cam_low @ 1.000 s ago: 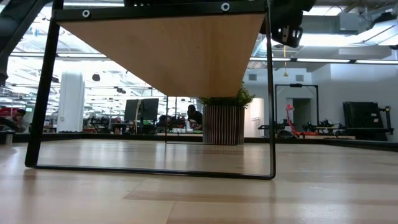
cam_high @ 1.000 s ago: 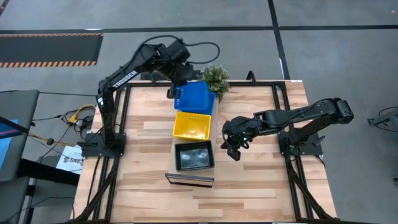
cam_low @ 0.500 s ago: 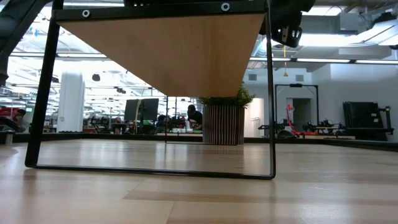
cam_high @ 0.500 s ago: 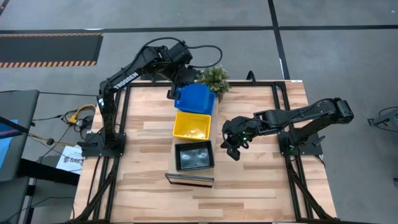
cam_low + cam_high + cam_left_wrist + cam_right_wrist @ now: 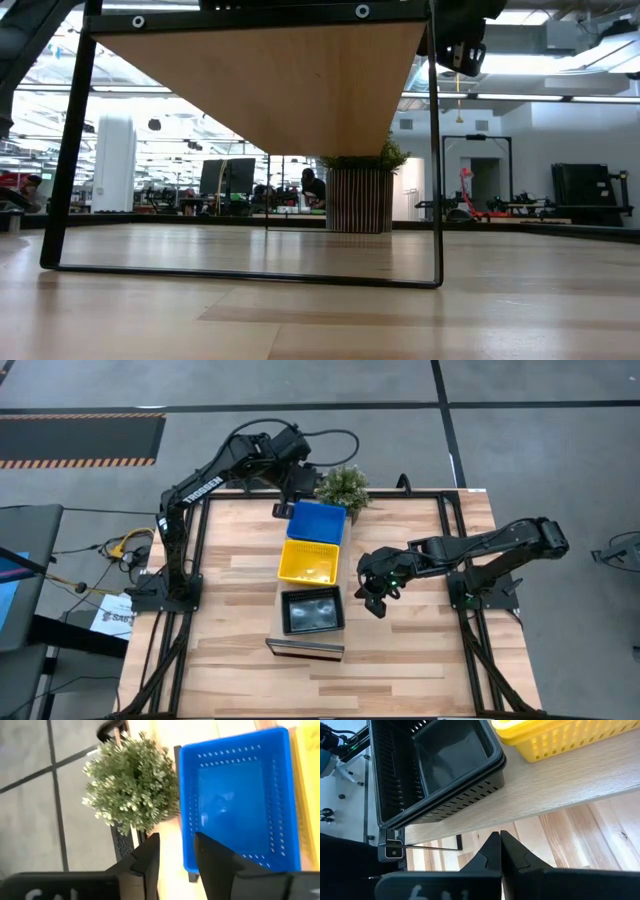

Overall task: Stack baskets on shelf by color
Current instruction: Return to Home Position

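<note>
L gripper [image 5: 176, 842] ajar; R gripper [image 5: 500, 837] closed.

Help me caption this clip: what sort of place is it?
Likely a robotics lab in an open industrial hall: left arm and right arm at a framed wooden table, hazard-striped floor marking, and monitors beyond.

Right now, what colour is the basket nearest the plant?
Blue; the basket shows best in the left wrist view.

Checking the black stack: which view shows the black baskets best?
The right wrist view: the black baskets show their nested sides on the shelf. The high view gives only their top; the low and left wrist views show none.
</note>
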Controlling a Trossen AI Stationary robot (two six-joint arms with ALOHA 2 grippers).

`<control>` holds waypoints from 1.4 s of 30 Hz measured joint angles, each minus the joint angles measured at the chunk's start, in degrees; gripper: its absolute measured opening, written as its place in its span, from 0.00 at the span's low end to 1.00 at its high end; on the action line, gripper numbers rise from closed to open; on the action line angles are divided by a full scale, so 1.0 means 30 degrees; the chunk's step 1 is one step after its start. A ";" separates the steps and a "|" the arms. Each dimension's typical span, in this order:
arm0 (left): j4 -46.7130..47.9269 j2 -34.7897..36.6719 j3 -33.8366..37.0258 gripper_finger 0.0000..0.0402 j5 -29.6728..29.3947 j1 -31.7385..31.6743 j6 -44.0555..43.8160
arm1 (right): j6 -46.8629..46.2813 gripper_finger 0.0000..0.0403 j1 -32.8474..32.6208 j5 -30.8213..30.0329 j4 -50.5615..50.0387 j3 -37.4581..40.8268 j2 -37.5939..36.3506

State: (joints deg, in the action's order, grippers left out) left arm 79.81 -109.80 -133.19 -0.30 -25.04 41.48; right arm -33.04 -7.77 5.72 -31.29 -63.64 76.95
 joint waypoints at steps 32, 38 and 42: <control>-0.3701 0.9804 -0.0612 0.30 0.3949 0.1209 -1.2301 | 0.5583 0.02 0.7191 0.0076 0.5741 -0.0026 -0.9091; -0.2870 1.0656 -0.0260 0.30 0.3993 0.1202 -1.3323 | 0.7222 0.02 0.8675 0.0066 0.2903 0.0180 -1.1478; -0.3879 1.1735 0.2008 0.30 0.4492 0.1202 -1.3228 | 0.7685 0.04 0.9356 0.0131 0.4165 0.2055 -1.2890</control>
State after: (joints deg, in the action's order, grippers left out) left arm 68.17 -74.59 -127.16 13.18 -21.43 1.79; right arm -9.98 20.30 6.11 -18.79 -57.47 38.28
